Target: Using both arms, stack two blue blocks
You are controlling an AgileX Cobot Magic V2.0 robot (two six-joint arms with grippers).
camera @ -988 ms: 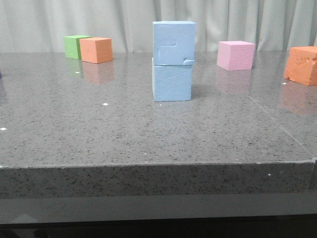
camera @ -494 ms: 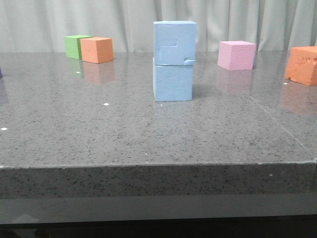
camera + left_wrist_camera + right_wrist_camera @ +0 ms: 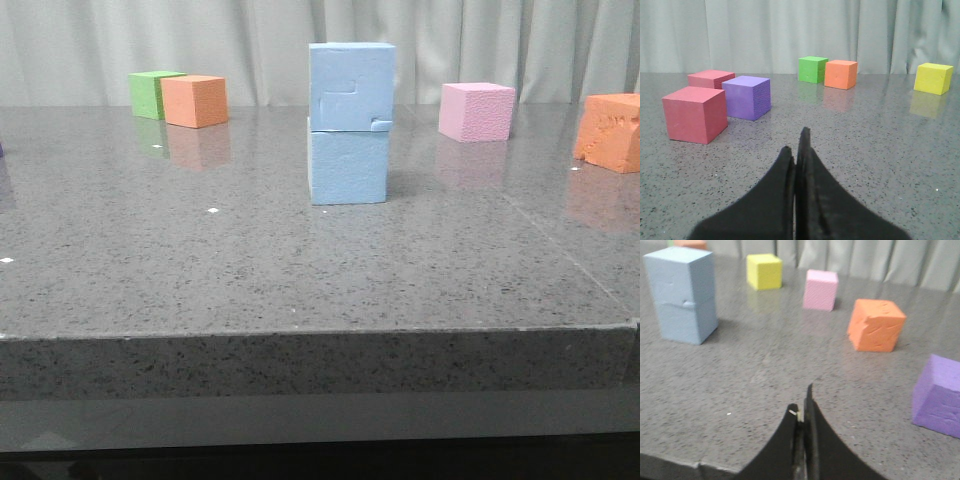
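**Blue blocks stacked, both jaws pressed together and empty**

You see the two blue blocks as one column on the grey counter [image 3: 150, 260]. The upper blue block [image 3: 351, 86] sits on the lower blue block [image 3: 348, 166], so the long axis of the column is vertical. It stands upright, with the flat faces toward the front camera. The upper one carries the notched cut marks on this front face, and its lower right corner sticks out a little past the block below. The edges are otherwise almost in line.

The right gripper [image 3: 802, 412] is low over the counter and reaches forward nearly level. Its jaws are pressed together with nothing between them. From these jaws the blue column is ahead and to the left, well apart. A pink cube [image 3: 820, 289] and a yellow cube [image 3: 764, 271] stand far ahead, an orange cube [image 3: 875, 325] is ahead to the right, and a purple cube [image 3: 939, 395] is near on the right.

The left gripper [image 3: 796, 150] is also low and almost level, and its jaws are pressed together and hold nothing. Ahead of them to the left stand a red cube [image 3: 694, 113] and a purple cube [image 3: 747, 97], just beside each other. You cannot see the blue column in this view.
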